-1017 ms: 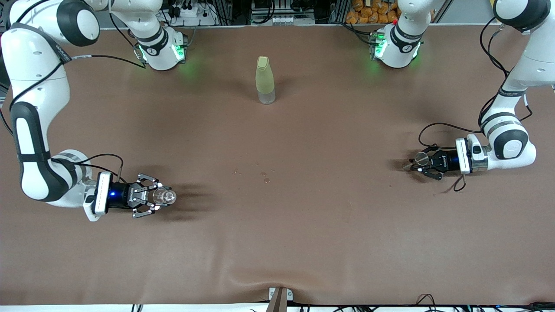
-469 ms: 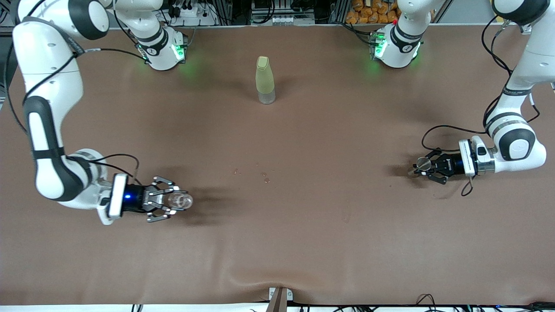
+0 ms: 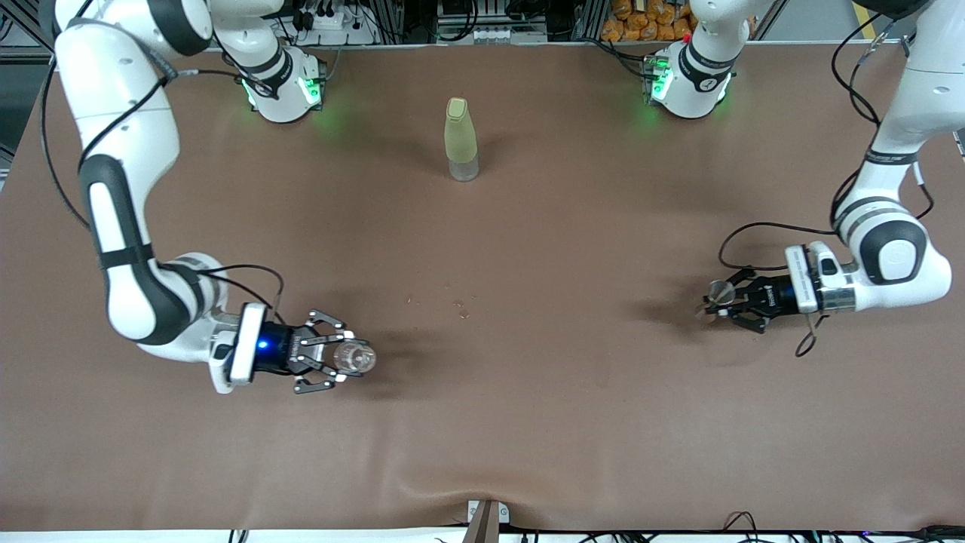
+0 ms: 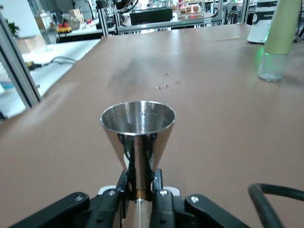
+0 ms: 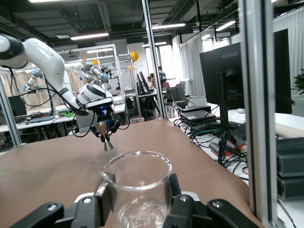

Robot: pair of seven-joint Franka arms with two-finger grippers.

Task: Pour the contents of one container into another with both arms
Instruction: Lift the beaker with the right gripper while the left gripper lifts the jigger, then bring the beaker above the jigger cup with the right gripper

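Observation:
My right gripper [image 3: 341, 360] is shut on the tiny clear glass beaker [image 3: 354, 358], upright above the table toward the right arm's end. In the right wrist view the beaker [image 5: 137, 187] stands between the black fingers [image 5: 103, 199], lip rim up. My left gripper [image 3: 727, 300] is shut on the silver jigger [image 3: 716, 294] above the table at the left arm's end. In the left wrist view the fingers [image 4: 124, 183] pinch the waist of the jigger [image 4: 137, 128], its open cone upward. The jigger [image 5: 106, 137] also shows far off in the right wrist view.
A tall yellow-green bottle [image 3: 461, 139] stands upright at mid-table near the robots' bases, also as the bottle [image 4: 280, 40] in the left wrist view. A few small specks [image 3: 460, 308] lie on the brown table cover [image 3: 528, 392] between the grippers.
The right arm has carried the beaker toward the table's middle and lower in the front view. The left gripper has risen a little with the jigger.

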